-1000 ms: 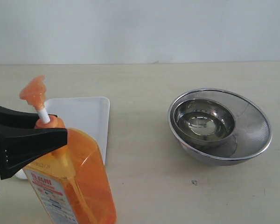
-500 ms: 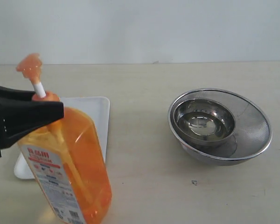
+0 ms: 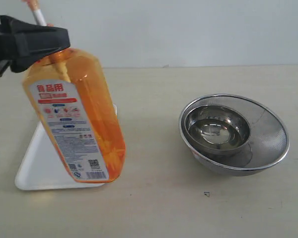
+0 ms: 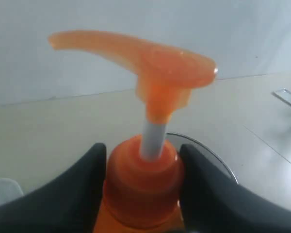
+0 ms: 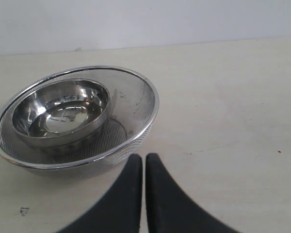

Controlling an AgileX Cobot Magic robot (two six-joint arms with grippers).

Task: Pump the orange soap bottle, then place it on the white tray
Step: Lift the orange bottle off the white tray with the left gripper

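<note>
My left claw [image 4: 142, 171] clamps the neck of the tall translucent orange plastic soap bottle [image 3: 84, 114], holding it tilted over the flat white rectangular tray [image 3: 37, 168]. My right claw [image 5: 144, 167] is closed and empty, near the nested round steel bowls [image 5: 63, 114].

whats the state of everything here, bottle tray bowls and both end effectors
orange soap bottle: tilted, held by its neck, pump head up
left end effector: shut on the bottle's neck
white tray: flat on the table, partly hidden behind the bottle
small steel bowl: upright, nested in the strainer
mesh strainer: upright on the table
right end effector: shut, holding nothing
</note>
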